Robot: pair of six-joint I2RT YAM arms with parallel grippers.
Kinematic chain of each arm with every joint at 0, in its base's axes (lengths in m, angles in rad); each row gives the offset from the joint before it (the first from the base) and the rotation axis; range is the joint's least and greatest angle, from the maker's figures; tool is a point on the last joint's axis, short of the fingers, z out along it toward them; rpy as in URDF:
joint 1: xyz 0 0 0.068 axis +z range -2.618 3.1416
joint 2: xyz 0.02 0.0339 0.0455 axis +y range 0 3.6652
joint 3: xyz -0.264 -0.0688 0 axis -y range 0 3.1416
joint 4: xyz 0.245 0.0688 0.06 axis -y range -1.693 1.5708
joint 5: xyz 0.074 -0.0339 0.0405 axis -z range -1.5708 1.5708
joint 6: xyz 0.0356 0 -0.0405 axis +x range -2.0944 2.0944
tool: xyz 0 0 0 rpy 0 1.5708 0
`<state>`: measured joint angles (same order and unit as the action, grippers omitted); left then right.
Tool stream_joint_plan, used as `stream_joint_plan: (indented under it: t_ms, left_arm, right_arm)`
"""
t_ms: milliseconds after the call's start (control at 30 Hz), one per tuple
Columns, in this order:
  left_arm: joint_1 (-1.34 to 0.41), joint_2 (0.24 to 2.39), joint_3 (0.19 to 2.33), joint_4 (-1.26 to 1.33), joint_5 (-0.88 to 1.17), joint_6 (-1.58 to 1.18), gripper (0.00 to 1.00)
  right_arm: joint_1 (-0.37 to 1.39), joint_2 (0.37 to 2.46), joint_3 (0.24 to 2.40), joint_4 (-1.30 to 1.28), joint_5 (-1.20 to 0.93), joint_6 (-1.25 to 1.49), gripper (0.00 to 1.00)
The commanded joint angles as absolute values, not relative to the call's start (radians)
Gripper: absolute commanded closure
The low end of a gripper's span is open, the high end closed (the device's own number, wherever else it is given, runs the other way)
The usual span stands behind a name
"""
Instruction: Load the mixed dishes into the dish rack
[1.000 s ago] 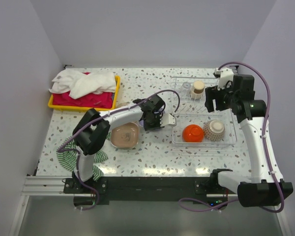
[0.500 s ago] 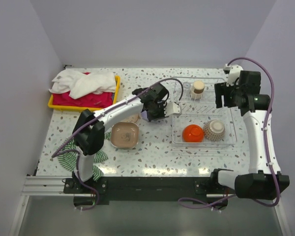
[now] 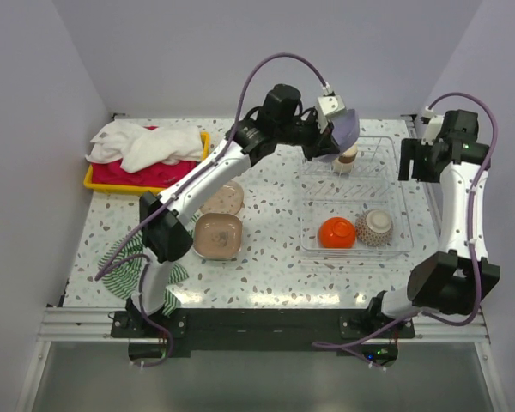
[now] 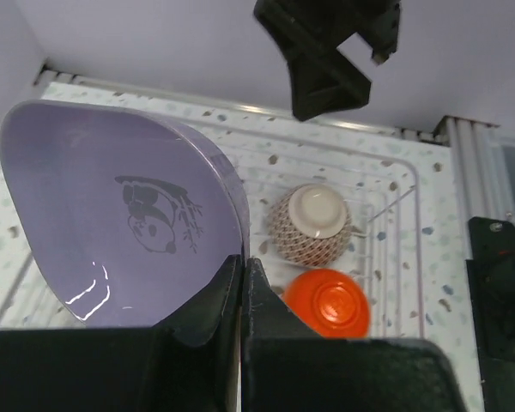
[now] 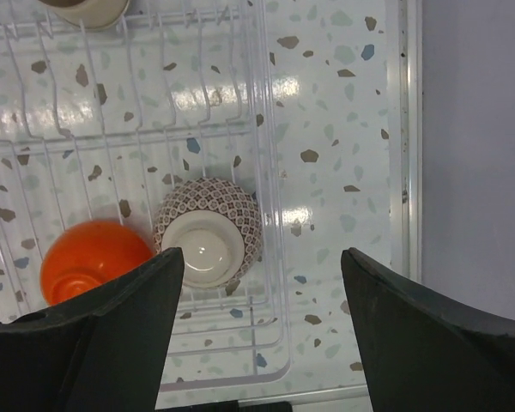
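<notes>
A yellow tray (image 3: 202, 159) sits in the far left corner of the table (image 3: 266, 257), with a white towel (image 3: 146, 142) heaped over red ones (image 3: 146, 174). A green striped cloth (image 3: 118, 273) lies by the near left edge.

Left arm (image 3: 213, 174) raised and stretched far forward, left hand (image 3: 331, 134) pinched tight on the lilac square plate (image 3: 348, 129) at its edge, right arm (image 3: 460, 210) upright at the right side, right hand (image 3: 420, 163) facing down, fingers (image 5: 112, 326) spread wide, empty.
</notes>
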<state>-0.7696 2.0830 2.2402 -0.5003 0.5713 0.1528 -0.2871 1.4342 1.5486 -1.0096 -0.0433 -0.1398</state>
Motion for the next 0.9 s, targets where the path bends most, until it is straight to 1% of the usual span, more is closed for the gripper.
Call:
stream_joint_plan:
  t_ms: [0,100,133,167,233,267,367,533,633,667,700,800,867]
  left_arm:
    - [-0.769,2.146,2.263,-0.200,0.808,-0.188,1.00]
    - [-0.753,2.174,2.228,-0.021,0.874,-0.403,1.00]
    - [-0.749,2.177,2.202,0.129,0.883,-0.469,1.00]
    - [-0.738,2.181,2.154,0.194,0.885,-0.602,1.00]
    - [-0.729,2.198,2.134,0.341,0.897,-0.713,1.00]
    - [-0.721,2.209,2.113,0.382,0.900,-0.794,1.00]
    - [-0.703,2.200,2.042,0.468,0.876,-0.920,1.00]
    - [-0.663,2.160,1.959,0.445,0.824,-0.994,1.00]
    - [-0.641,2.123,1.930,0.413,0.798,-1.003,1.00]
    - [-0.635,2.117,1.930,0.400,0.790,-1.005,1.00]
    - [-0.631,2.111,1.931,0.382,0.767,-1.005,1.00]
    - [-0.620,2.091,1.945,0.362,0.741,-1.000,1.00]
    - [-0.618,2.076,1.947,0.356,0.735,-0.982,1.00]
  right_arm:
    - [-0.299,1.474,1.540,-1.063,-0.063,-0.258,0.25]
    - [-0.307,1.488,1.493,-1.042,-0.069,-0.322,0.28]
    - [-0.307,1.508,1.488,-1.043,-0.066,-0.336,0.28]
    - [-0.307,1.519,1.482,-1.049,-0.055,-0.353,0.29]
    - [-0.308,1.545,1.477,-1.066,-0.043,-0.364,0.29]
    - [-0.308,1.558,1.474,-1.066,-0.038,-0.370,0.29]
    - [-0.308,1.574,1.451,-1.028,-0.035,-0.373,0.29]
    - [-0.308,1.638,1.444,-0.988,-0.038,-0.371,0.34]
    - [-0.308,1.667,1.430,-0.960,-0.063,-0.362,0.43]
    - [-0.308,1.672,1.428,-0.960,-0.072,-0.356,0.50]
    - [-0.310,1.680,1.428,-0.965,-0.083,-0.353,0.54]
    - [-0.305,1.680,1.417,-0.963,-0.118,-0.330,0.63]
    - [-0.298,1.680,1.408,-0.963,-0.126,-0.325,0.66]
